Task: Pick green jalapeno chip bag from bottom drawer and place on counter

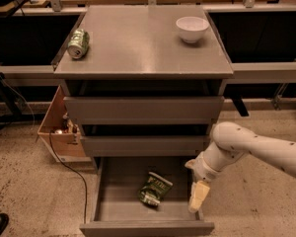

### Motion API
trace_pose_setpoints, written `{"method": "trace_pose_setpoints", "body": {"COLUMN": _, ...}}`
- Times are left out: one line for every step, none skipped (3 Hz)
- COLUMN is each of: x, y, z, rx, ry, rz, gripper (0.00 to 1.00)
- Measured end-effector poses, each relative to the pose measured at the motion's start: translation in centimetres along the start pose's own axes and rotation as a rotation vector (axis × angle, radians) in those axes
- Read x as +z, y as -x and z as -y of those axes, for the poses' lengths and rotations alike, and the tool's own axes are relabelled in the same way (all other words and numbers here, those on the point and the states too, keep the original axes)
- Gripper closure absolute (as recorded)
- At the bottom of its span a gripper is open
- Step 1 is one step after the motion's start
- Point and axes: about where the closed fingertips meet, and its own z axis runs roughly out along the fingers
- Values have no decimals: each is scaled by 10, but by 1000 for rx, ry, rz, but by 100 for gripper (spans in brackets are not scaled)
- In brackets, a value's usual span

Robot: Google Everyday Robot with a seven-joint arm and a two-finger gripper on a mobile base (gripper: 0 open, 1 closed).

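The green jalapeno chip bag (155, 188) lies flat on the floor of the open bottom drawer (146, 226), a little right of its middle. My gripper (197, 197) hangs on the white arm at the drawer's right side, pointing down, to the right of the bag and apart from it. It holds nothing that I can see. The counter (138, 43) is the flat grey top of the cabinet, above the two shut upper drawers.
A green-and-silver can (78, 36) lies on its side at the counter's left edge. A white bowl (192, 28) stands at its back right. A cardboard box (56, 130) with a cable sits on the floor left of the cabinet.
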Motion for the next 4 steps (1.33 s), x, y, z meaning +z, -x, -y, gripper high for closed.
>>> {"method": "trace_pose_setpoints", "body": {"x": 43, "y": -12, "z": 17, "rx": 6, "ry": -1, "rz": 53, "gripper": 0}}
{"method": "trace_pose_setpoints", "body": {"x": 88, "y": -22, "z": 39, "rx": 2, "ry": -20, "rz": 117, "gripper": 0}}
{"method": "trace_pose_setpoints", "body": {"x": 134, "y": -26, "z": 59, "rx": 8, "ry": -19, "rz": 178, "gripper": 0}}
{"method": "trace_pose_setpoints", "body": {"x": 137, "y": -25, "z": 59, "rx": 10, "ry": -19, "rz": 188, "gripper": 0}}
